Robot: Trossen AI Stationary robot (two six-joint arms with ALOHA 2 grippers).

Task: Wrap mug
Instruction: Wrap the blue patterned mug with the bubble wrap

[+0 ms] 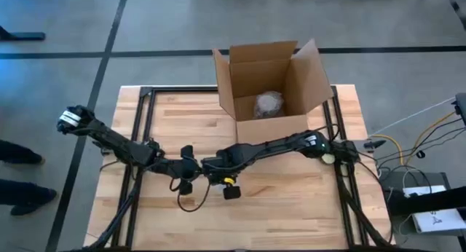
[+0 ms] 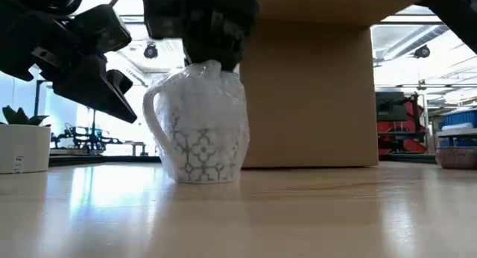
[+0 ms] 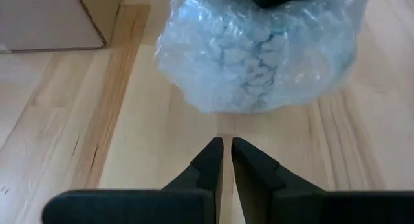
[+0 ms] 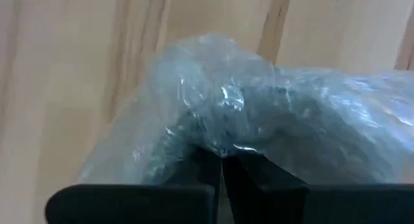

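A white mug with a grey pattern (image 2: 203, 131) stands upright on its base on the wooden table, covered in clear bubble wrap (image 3: 259, 56). Directly above it, my right gripper (image 2: 212, 60) is shut on the wrap gathered over the mug's top. In the high view the right gripper (image 1: 212, 164) hides the mug. My left gripper (image 3: 226, 149) hovers just left of the mug, fingers shut and holding nothing; it also shows in the high view (image 1: 186, 167). My right gripper pinches the bunched bubble wrap at the mug's top (image 4: 223, 143) between its two fingers, coming from above and pointing down. Several crumpled layers are gathered there. The wrapped mug stays upright with its base on the table (image 2: 201, 180).
An open cardboard box (image 1: 273, 77) stands at the table's far edge, right behind the mug, with a wrapped bundle (image 1: 268, 104) inside. Bare wood lies toward the near edge (image 1: 277, 208). Cables and gear sit off the table's right side (image 1: 422, 186).
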